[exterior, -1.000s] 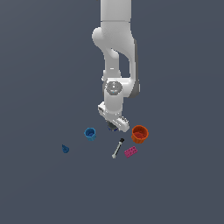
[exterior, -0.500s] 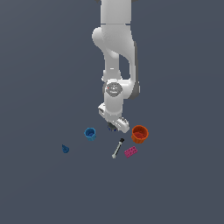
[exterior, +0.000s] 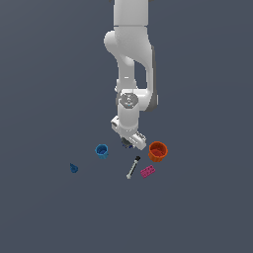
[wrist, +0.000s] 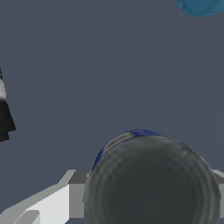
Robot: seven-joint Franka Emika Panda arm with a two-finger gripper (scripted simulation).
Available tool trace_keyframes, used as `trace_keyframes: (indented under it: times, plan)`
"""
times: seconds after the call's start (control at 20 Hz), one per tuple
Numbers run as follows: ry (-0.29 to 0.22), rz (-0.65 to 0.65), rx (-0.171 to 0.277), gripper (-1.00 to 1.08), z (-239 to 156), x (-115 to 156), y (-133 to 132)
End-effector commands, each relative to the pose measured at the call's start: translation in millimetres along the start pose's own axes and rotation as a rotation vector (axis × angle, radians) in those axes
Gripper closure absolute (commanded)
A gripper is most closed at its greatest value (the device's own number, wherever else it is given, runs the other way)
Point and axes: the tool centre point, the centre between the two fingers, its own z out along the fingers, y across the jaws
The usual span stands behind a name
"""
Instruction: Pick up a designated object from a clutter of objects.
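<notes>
The designated object [wrist: 151,183] is a short round can with a dark grey top and a blue side. It fills the lower middle and right of the wrist view, sitting between my gripper's fingers [wrist: 76,192], which press against its sides. In the exterior view my gripper [exterior: 127,143] is low over the floor between the blue cup and the orange cup. Only a dark blue sliver of the can [exterior: 129,145] shows under it there. The clutter of objects lies close around it.
A blue cup [exterior: 102,151] stands toward the exterior view's left and an orange ribbed cup [exterior: 158,151] toward its right. A black-and-white stick tool [exterior: 133,167] and a pink studded brick [exterior: 147,171] lie nearer the camera. A tiny blue cone [exterior: 73,168] sits far left.
</notes>
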Motion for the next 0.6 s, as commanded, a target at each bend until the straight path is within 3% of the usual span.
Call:
trace_keyframes:
  times: [0.0,0.55]
  plan:
    - [0.001,0.0,0.001,1.08,-5.5,1.3,-2.0]
    - [0.001,0.0,0.001,1.08,-64.6,13.1,-20.1]
